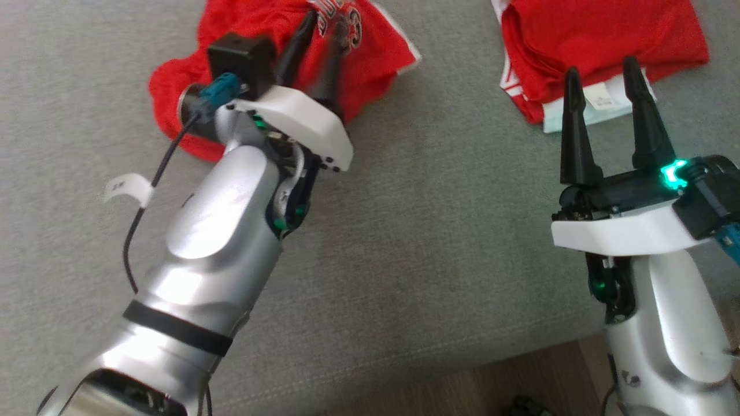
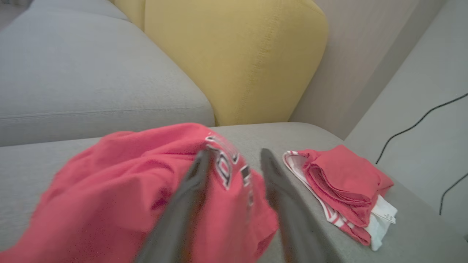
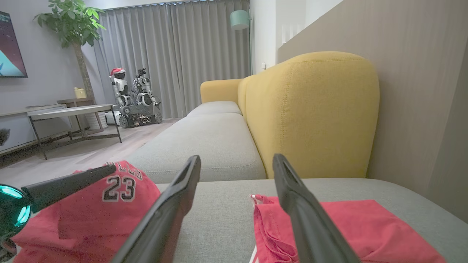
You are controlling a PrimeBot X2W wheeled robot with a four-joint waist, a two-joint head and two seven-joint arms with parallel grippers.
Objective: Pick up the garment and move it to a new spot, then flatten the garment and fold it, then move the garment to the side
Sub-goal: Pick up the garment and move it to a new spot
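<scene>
Folded red garment (image 1: pixel 601 29), white trim and a white label (image 1: pixel 601 99) showing, lay at the right end of the seat, well apart from the crumpled piece. The right gripper (image 1: pixel 601 66) hung over its near edge, jaws spread wide, nothing between them. Black cable (image 2: pixel 413 126) hung against the pale wall beyond the sofa's end.

Surface was a grey sofa seat (image 1: pixel 439 202) with a yellow backrest (image 3: pixel 314 113) behind it. The room beyond held grey curtains (image 3: pixel 175 54), a potted plant (image 3: pixel 73 22), a low table (image 3: pixel 69 109) and a second wheeled robot (image 3: pixel 135 95) parked by the curtains.

The red number 23 jersey (image 1: pixel 376 46) lay crumpled on the seat's left part. The left gripper (image 1: pixel 324 23) was over the jersey with its jaws parted and red cloth visible through the gap. The left wrist view was blurred, so I could not tell whether the tips touched the fabric.
</scene>
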